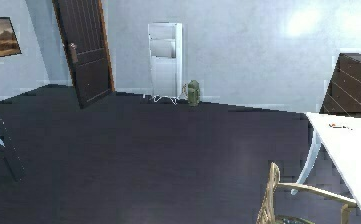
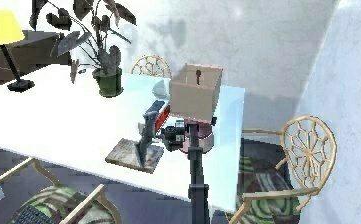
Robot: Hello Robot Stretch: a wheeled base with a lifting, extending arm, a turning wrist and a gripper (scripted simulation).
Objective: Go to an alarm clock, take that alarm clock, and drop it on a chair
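Observation:
The dark arm (image 2: 198, 180) rises from the arm side view's bottom edge over a white table (image 2: 48, 125). My gripper (image 2: 166, 136) is at its far end, above the tabletop, next to a small red and dark thing (image 2: 169, 121) that could be the alarm clock. A tan box (image 2: 196, 90) stands just behind it. I cannot tell whether the gripper holds anything. Wicker chairs stand around the table: one (image 2: 300, 158) at the right, one (image 2: 58, 195) at the lower left, one (image 2: 149, 66) behind the table. Another chair (image 1: 293, 203) shows at the forward view's bottom right.
On the table stand a potted plant (image 2: 106, 60), a yellow lamp (image 2: 10, 45) and a propped flat thing (image 2: 140, 148). Ahead lie dark open floor, an open dark door (image 1: 84, 50), a white rack (image 1: 165, 62), a green thing (image 1: 192, 92) and a dresser (image 1: 350, 88).

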